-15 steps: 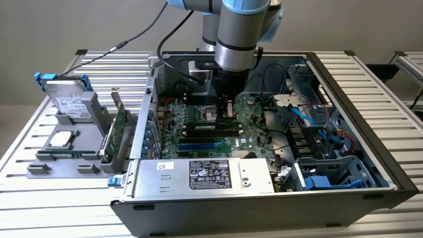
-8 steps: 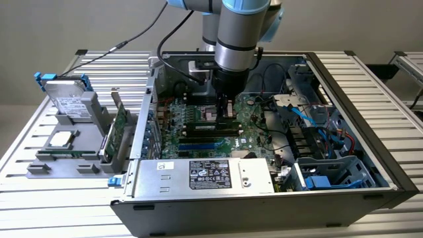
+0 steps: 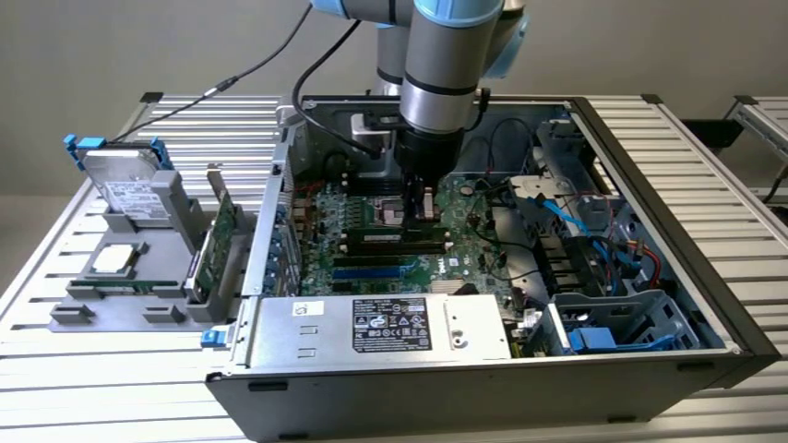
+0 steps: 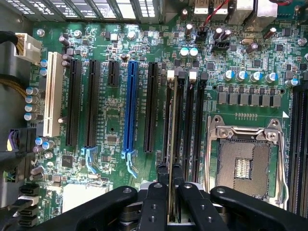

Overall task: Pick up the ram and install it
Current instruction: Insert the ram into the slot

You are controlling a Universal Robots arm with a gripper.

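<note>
- Gripper (image 4: 170, 172) sits low inside the open PC case (image 3: 665, 360), over the motherboard (image 4: 110, 130), near the CPU socket (image 4: 243, 163).
- Fingers (image 4: 162, 175) clenched on the ram (image 4: 169, 209), seen edge-on as a thin pale strip betw. them.
- Ram upright, lined up w/ the black memory slots (image 4: 185, 115) just beside the CPU socket; can't tell if seated.
- Blue slot (image 4: 129, 110) lies farther from the socket, past the ram.
- Hard drive (image 3: 129, 185) & expansion card (image 3: 221, 245) stand in a grey holder (image 3: 87, 295) outside the case, well apart from the socket.
</note>
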